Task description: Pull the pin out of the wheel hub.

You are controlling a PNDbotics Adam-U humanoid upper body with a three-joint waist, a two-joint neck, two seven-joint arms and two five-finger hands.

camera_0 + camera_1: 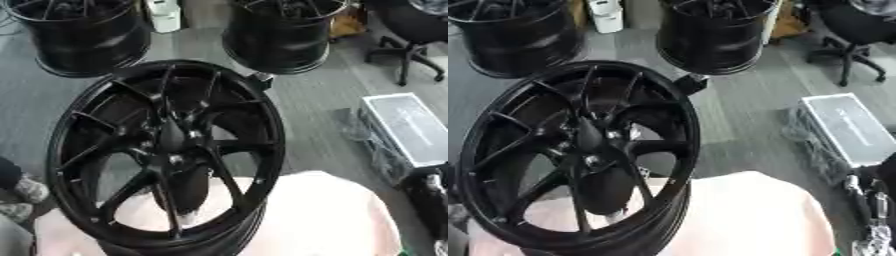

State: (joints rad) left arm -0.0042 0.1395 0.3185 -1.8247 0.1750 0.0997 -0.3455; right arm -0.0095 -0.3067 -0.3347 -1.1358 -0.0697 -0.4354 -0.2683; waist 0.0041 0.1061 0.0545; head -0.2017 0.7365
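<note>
Your left hand does not show in either view, so its state cannot be told. The black wheel hub (166, 155) rests tilted on a pale counter (324, 215) close before you. Two more black wheels (284, 32) stand far behind on the floor.

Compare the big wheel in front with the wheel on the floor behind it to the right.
The front wheel stands tilted with its spokes facing the camera; the back wheel lies flat on the floor, open face up. The front wheel rests on a pale surface and shows nearly whole; the back wheel is cut off at the top edge. Both are glossy black.
</note>
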